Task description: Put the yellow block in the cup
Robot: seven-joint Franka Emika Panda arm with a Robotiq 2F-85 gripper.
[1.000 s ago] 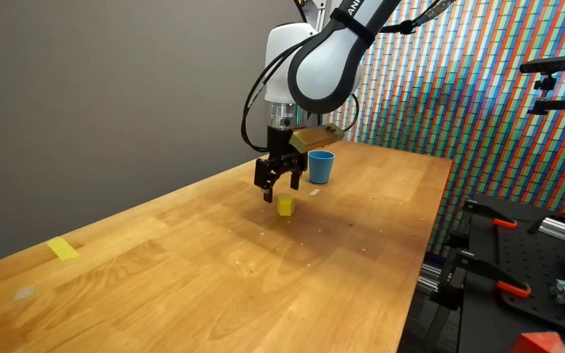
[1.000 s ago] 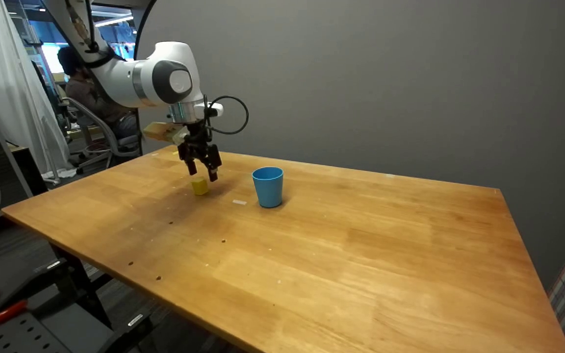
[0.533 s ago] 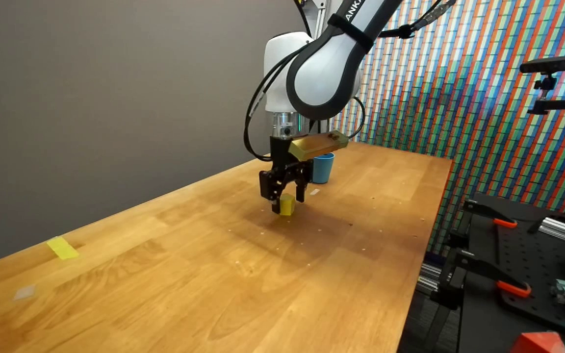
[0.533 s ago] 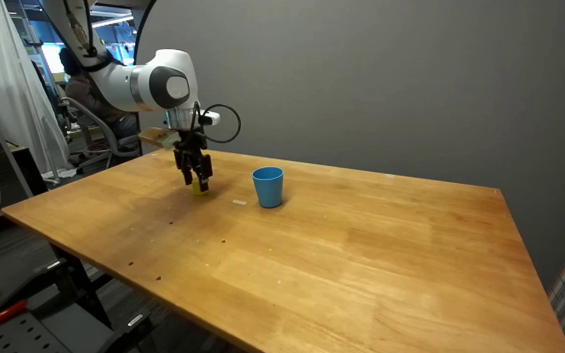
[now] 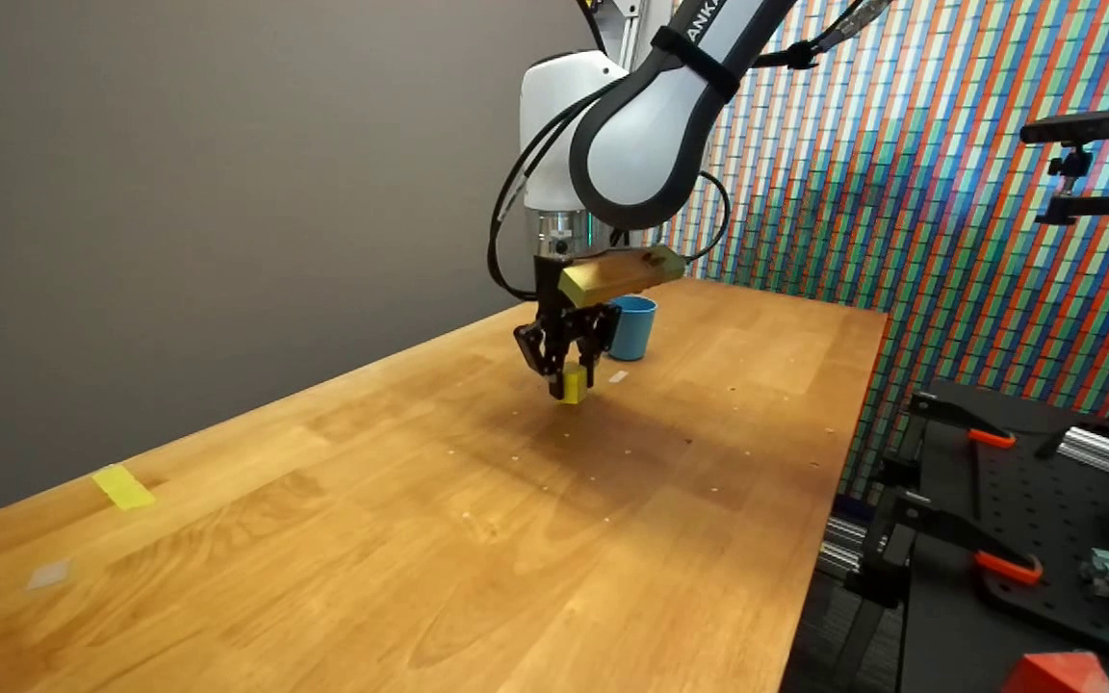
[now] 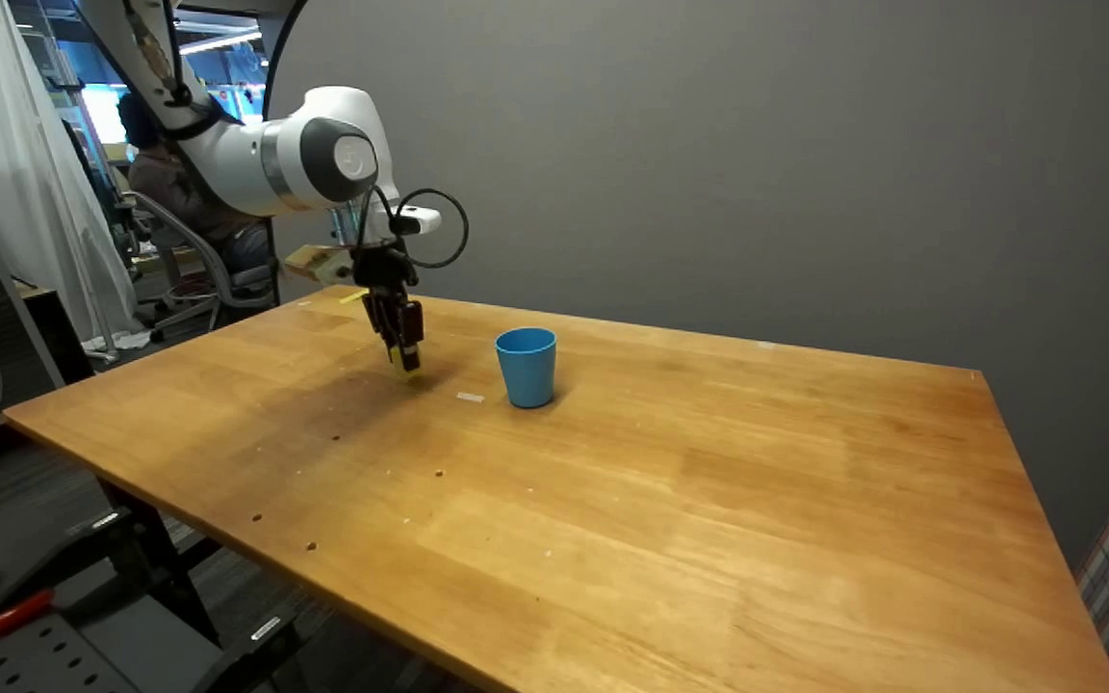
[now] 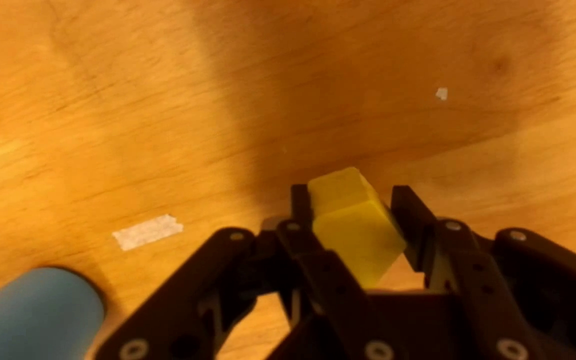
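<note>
Tool (image 7: 353, 205) grips yellow blk (image 7: 355, 230) nr blue cup (image 6: 527, 371).

"What does the gripper (image 5: 574, 382) have?"

"The yellow block (image 5: 575, 386), pinched between its jaws."

"And the blue cup (image 5: 634, 331)?"

"Upright on the wooden table (image 5: 497, 568), beyond the gripper, which partly covers it."

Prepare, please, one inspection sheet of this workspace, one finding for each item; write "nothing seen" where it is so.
Surface: flat brown wooden tabletop, small dark spots.
Job's things: tapered round blue cup, upright; small yellow angular block, not yet inside.
Clutter: flat yellow tape patch, white tape strip.
Black two-finger end effector: closed on the block.
Cables: thin black cables looped beside the white robot arm.
Surroundings: plain grey wall; seated person.
</note>
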